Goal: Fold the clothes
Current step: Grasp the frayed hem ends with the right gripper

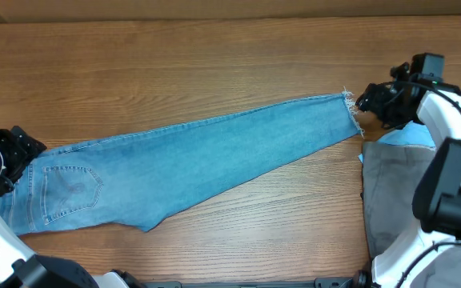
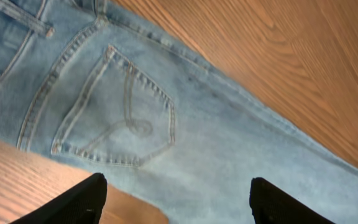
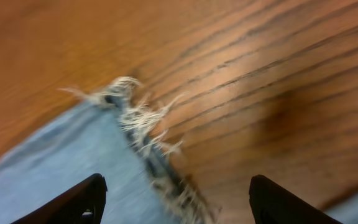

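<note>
Wood-grain counter (image 1: 214, 56) fills the overhead view, brown and bare across its far half. Across it lies the pair of light-blue jeans (image 1: 198, 156), flat and stretched out long, the waist at the left and the legs laid one over the other. They run to the right and slant toward the far side.

At the right, near side, a grey cloth (image 1: 390, 192) lies spread on the counter. A smaller pale-blue cloth (image 1: 410, 136) shows at its far edge, partly hidden by the right arm.

The left hand (image 1: 29, 154) sits at the waist end of the jeans. In its wrist view the left hand (image 2: 179, 208) has its two dark fingers (image 2: 73, 205) spread wide apart with nothing pinched between them and denim lying below.

The right hand (image 1: 364, 104) is at the ankle end. In its wrist view the right hand (image 3: 176, 208) is likewise spread, its fingers (image 3: 284, 202) well apart and gripping nothing. Whether it touches the cloth cannot be told; the left hand does not.

A stitched back pocket (image 1: 70, 188) faces up near the waist, its curved seam clear from the left wrist (image 2: 114, 115). The frayed hem (image 1: 350, 108) ends the legs, its loose white threads (image 3: 145, 134) resting on the wood.
</note>
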`<state>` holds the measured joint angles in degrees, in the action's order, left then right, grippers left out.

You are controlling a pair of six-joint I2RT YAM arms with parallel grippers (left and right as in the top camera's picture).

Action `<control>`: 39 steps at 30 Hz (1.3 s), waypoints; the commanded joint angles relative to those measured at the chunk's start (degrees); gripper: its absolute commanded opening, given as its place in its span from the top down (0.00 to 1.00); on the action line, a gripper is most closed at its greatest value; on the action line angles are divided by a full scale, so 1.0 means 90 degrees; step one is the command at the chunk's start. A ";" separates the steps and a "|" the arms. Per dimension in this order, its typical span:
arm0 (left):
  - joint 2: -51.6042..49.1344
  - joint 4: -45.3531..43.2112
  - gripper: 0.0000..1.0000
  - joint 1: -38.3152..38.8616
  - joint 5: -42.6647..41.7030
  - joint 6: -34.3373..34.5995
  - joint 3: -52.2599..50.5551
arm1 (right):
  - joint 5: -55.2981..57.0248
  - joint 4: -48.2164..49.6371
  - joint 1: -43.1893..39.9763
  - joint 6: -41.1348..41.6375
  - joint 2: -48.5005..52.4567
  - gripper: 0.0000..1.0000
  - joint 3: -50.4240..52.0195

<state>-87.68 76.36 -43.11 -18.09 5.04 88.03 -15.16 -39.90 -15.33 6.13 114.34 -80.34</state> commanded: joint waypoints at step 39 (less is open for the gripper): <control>0.0427 0.0488 0.23 0.0044 -0.0165 -0.0279 0.0095 | -0.1710 -0.1494 -0.0546 -0.0350 -0.0457 0.96 -0.0823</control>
<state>-84.75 80.62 -43.11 -18.50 4.01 88.03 -30.17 -53.08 -19.14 2.39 118.34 -84.68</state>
